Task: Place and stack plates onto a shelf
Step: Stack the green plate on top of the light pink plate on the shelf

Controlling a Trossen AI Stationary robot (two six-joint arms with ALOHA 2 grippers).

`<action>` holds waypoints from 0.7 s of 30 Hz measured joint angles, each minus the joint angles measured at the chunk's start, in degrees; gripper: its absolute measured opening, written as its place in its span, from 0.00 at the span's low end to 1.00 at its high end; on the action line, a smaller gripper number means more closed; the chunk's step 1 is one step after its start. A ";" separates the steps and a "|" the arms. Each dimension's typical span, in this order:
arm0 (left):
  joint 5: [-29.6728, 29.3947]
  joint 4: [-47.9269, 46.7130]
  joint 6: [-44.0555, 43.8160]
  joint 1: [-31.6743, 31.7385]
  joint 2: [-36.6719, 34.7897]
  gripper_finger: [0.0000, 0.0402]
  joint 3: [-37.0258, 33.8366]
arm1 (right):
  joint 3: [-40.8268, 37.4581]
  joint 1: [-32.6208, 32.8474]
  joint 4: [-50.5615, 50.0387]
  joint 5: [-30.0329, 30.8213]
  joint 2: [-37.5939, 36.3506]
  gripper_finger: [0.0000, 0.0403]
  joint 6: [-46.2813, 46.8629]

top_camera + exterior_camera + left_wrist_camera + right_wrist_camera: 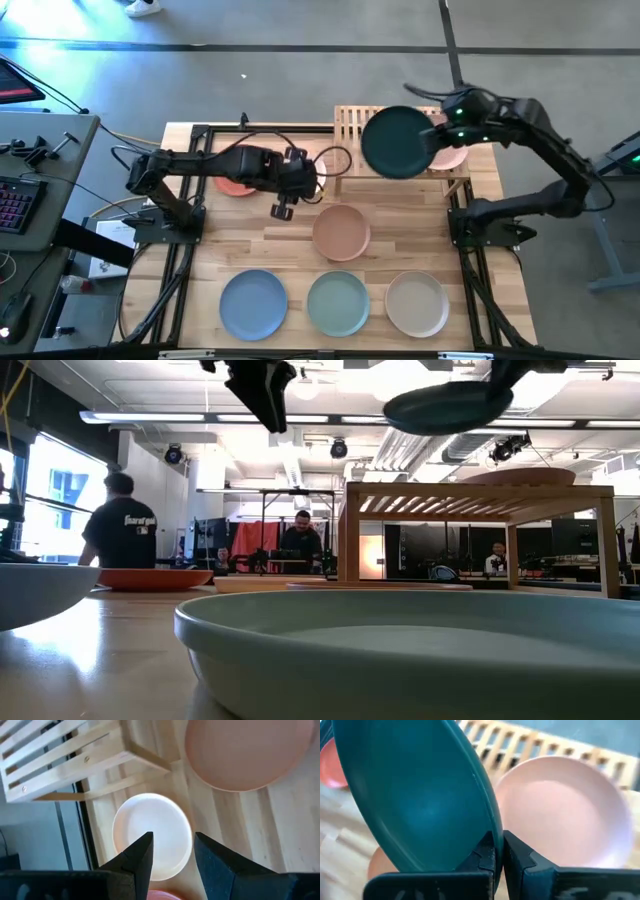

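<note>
My right gripper (498,845) is shut on the dark teal plate (398,143) and holds it in the air over the left part of the wooden slat shelf (350,122) at the table's far side. A pale pink plate (565,810) lies flat on the shelf top next to it. My left gripper (172,842) hangs open above the table, left of the shelf, over a pale plate (150,832) that lies on the tabletop. It touches nothing. A tan plate (341,231) lies mid-table. My right gripper pinches the teal plate's rim (487,827) between its two fingers, one on the plate's inner face and one on its underside. The fingers come slanting down from the table's right side. The plate is lifted clear, above the shelf top, tipped a little in the low view (447,407).
Light blue (253,304), mint (338,302) and beige (416,302) plates lie in a row along the near edge. A rust red plate (237,185) lies partly under the left arm. People stand in the room beyond the table.
</note>
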 joint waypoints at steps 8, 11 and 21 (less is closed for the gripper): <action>0.04 -0.01 -1.46 3.41 0.00 0.33 0.00 | -13.38 -11.00 5.53 -3.33 -11.34 0.00 -0.35; 0.08 0.00 -1.48 4.18 0.00 0.33 0.00 | -17.70 -14.00 8.55 -5.40 -15.70 0.00 1.29; 0.28 0.02 -1.48 4.87 0.00 0.33 0.00 | -24.86 -22.33 10.20 -6.09 -25.74 0.00 10.81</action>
